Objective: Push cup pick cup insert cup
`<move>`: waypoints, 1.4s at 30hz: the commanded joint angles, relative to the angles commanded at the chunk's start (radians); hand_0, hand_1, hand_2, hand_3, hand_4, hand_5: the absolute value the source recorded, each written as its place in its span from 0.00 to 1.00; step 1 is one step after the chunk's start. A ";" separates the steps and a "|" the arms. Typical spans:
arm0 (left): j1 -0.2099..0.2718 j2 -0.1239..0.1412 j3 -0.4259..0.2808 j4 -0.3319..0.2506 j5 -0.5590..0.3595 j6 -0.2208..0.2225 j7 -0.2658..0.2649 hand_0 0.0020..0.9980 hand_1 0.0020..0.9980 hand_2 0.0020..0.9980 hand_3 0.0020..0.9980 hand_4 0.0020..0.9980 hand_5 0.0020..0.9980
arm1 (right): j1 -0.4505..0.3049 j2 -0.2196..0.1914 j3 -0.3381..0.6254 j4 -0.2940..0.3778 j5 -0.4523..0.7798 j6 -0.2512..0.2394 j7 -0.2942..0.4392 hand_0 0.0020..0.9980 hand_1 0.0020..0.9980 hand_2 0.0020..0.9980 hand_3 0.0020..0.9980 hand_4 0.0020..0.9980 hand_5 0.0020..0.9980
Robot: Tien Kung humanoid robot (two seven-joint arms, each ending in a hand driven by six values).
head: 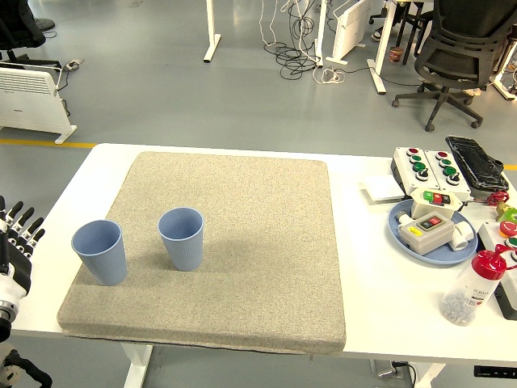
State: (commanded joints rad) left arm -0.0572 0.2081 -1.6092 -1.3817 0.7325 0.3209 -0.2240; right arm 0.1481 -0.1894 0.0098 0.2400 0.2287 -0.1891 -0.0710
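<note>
Fingers (23, 222) of left hand (16, 242) spread, beside two cups (181, 237).

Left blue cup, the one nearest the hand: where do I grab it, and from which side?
Probably wrap the fingers round the ribbed side wall of the left cup, coming in from its left, where the left hand waits open. It stands upright, mouth up, and the other cup stands apart on its right, so that side is free.
</note>
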 joint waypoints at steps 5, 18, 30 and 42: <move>0.026 0.014 -0.027 -0.067 -0.118 0.118 -0.150 0.58 0.65 0.64 0.63 0.65 1.00 | 0.000 0.000 0.000 -0.001 0.003 0.000 0.001 0.75 0.70 0.73 0.59 0.10 0.50; 0.163 0.060 0.024 -0.131 -0.022 0.005 -0.179 0.24 0.33 0.34 0.34 0.52 1.00 | 0.001 0.001 0.009 0.000 -0.020 -0.003 -0.006 0.75 0.70 0.73 0.59 0.10 0.50; 0.247 0.104 0.199 -0.158 0.151 -0.049 -0.250 0.23 0.32 0.33 0.33 0.55 1.00 | 0.001 0.004 0.019 0.001 -0.046 -0.004 -0.013 0.75 0.70 0.73 0.59 0.10 0.50; 0.193 0.099 0.321 -0.041 0.216 -0.075 -0.244 0.34 0.35 0.35 0.35 0.55 1.00 | 0.003 0.004 0.016 0.003 -0.044 -0.004 -0.012 0.75 0.70 0.72 0.59 0.10 0.50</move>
State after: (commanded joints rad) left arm 0.1362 0.3070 -1.2885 -1.4228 0.9489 0.2455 -0.4685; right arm 0.1510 -0.1849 0.0260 0.2429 0.1851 -0.1933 -0.0827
